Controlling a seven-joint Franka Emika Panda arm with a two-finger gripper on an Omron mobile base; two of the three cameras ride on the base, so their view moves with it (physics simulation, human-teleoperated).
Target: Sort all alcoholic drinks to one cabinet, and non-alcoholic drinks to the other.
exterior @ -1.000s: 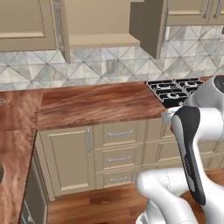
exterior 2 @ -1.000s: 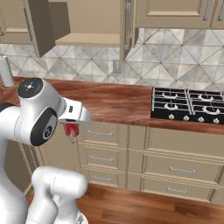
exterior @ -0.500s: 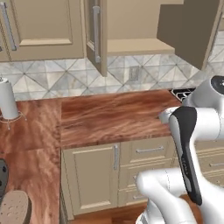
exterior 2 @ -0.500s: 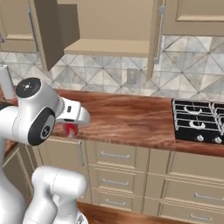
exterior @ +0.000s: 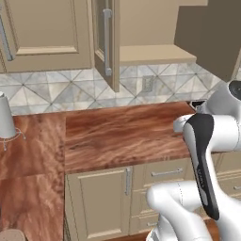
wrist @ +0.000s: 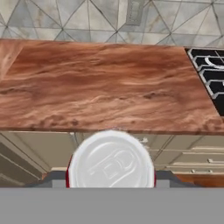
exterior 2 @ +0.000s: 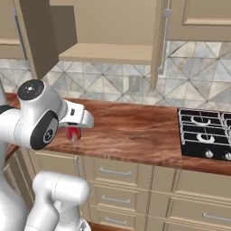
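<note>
You had the red soda can (exterior 2: 72,133) clamped in the pincer (exterior 2: 73,131), which hung under the wrist just off the near edge of the wooden surface (exterior 2: 135,131). In the hand view its silver top (wrist: 111,162) sat directly between the finger tips, so the grip looked centred on the can's body, axis upright. That made sense for a carry: a can held by its sides with the lid up is unlikely to slip or tip when set down.

The can was off the surface, apart from it and at roughly its height. You kept it low and close to the arm, probably so the load stayed steady while the base travelled.

Straight ahead above the surface was an open wall cabinet. Its shelf (exterior 2: 106,53) showed bare, with one door (exterior 2: 159,43) swung out on the right and another door (exterior 2: 38,36) open on the left in the right base view. From the left base view the same shelf (exterior: 155,54) lay to the right of the handled door (exterior: 107,42). I judged this the intended cabinet for the non-alcoholic group, since the can faced it squarely.

The stove (exterior 2: 205,137) was well to the right. A pale grey upright object (exterior: 5,122) stood at the far left; I could not identify it.

Remaining: raise the can to shelf height, reach in between the doors, release.
</note>
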